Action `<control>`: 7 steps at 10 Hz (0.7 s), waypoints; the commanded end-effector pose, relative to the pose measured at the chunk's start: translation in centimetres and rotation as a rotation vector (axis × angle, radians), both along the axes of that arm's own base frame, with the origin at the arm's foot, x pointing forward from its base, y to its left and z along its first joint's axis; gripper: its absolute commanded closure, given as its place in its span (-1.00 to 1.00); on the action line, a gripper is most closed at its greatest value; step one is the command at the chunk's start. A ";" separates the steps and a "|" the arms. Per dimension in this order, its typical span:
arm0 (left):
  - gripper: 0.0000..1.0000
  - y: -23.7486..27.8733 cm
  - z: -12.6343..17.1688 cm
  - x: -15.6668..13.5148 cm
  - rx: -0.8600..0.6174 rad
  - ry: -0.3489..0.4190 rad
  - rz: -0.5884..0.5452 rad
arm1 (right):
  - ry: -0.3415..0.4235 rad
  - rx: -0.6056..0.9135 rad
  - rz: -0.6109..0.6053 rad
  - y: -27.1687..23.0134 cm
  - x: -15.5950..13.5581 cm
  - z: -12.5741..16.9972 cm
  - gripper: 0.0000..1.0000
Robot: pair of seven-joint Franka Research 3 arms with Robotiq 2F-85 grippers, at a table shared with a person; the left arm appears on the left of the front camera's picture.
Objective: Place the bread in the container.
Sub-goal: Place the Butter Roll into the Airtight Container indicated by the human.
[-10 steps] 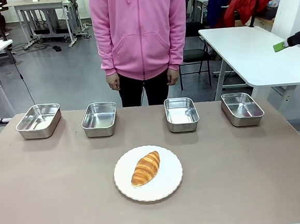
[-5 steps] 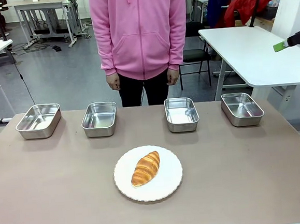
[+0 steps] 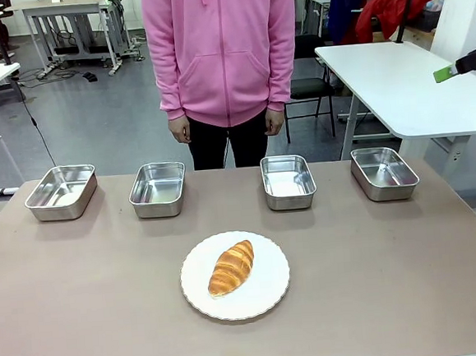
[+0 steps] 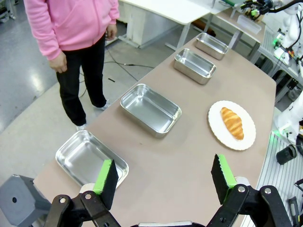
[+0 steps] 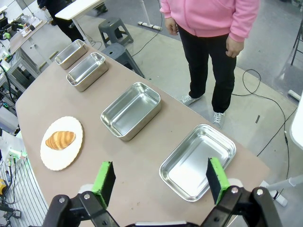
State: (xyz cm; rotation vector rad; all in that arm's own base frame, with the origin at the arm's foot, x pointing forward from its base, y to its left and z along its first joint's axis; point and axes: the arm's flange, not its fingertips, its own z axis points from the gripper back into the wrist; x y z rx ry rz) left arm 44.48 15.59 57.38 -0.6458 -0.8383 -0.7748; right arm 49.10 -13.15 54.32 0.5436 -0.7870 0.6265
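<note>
Sitting on a round white plate point(image 3: 272, 295), the bread point(image 3: 231, 267) lies with one tip pointing to 1 o'clock. Past the plate, in a row (all shiny, all empty), stand the left-end container point(image 3: 61, 192) at 10 o'clock, the left-middle container point(image 3: 158, 188) at 11, the right-middle container point(image 3: 288, 181) at 1 and the right-end container point(image 3: 383, 172) at 2. The left gripper point(image 4: 164, 177) and the right gripper point(image 5: 160, 180) hang high over the table point(image 3: 411, 280), fingers wide apart, holding nothing. A person point(image 3: 223, 55) stands at 12 o'clock.
</note>
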 end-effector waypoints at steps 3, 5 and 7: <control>-1.00 0.0 0.1 -0.1 0.000 -0.008 -0.010 | -0.004 0.005 0.004 0.1 0.0 0.1 -1.00; -1.00 0.0 0.1 -0.1 0.000 -0.008 -0.010 | -0.004 0.005 0.004 0.1 0.0 0.1 -1.00; -1.00 0.0 0.1 -0.1 0.000 -0.008 -0.010 | -0.004 0.005 0.004 0.1 0.0 0.1 -1.00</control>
